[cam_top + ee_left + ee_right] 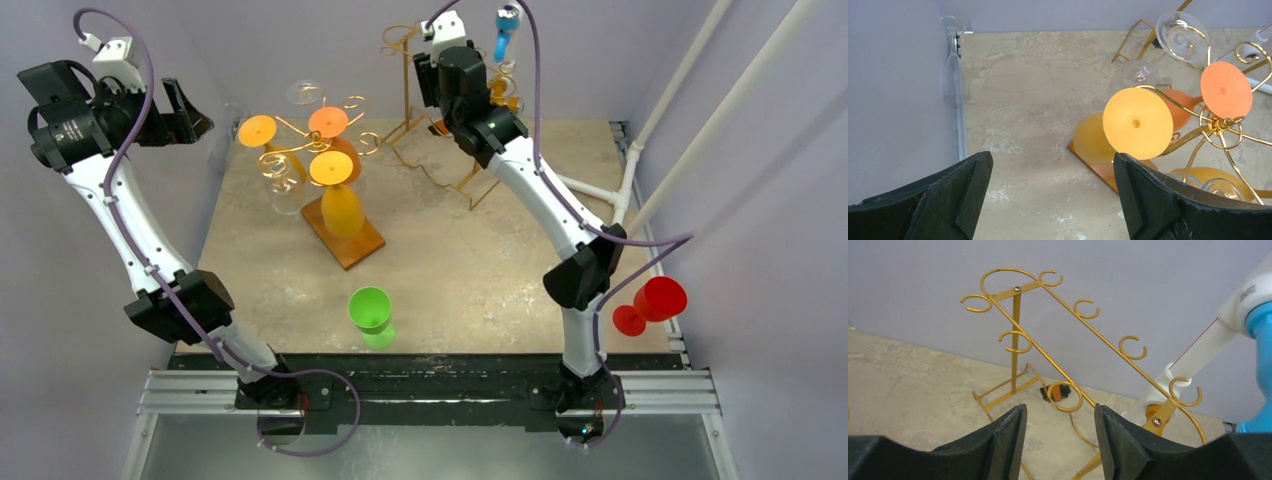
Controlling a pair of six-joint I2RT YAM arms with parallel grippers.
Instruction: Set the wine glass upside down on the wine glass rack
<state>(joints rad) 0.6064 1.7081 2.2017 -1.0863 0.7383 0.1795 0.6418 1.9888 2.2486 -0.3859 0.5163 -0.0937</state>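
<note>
Right fingers half-open, empty, rack just ahead; left fingers wide, empty; next move likely: pull back, fetch green glass.

Top external: high behind the bases, down on the whole desk. Left wrist: by the far left corner, tilted down, near the glass-hung rack. Right wrist: at the far edge, facing the wall, close on the slanted rack. Both racks also in top external.
</note>
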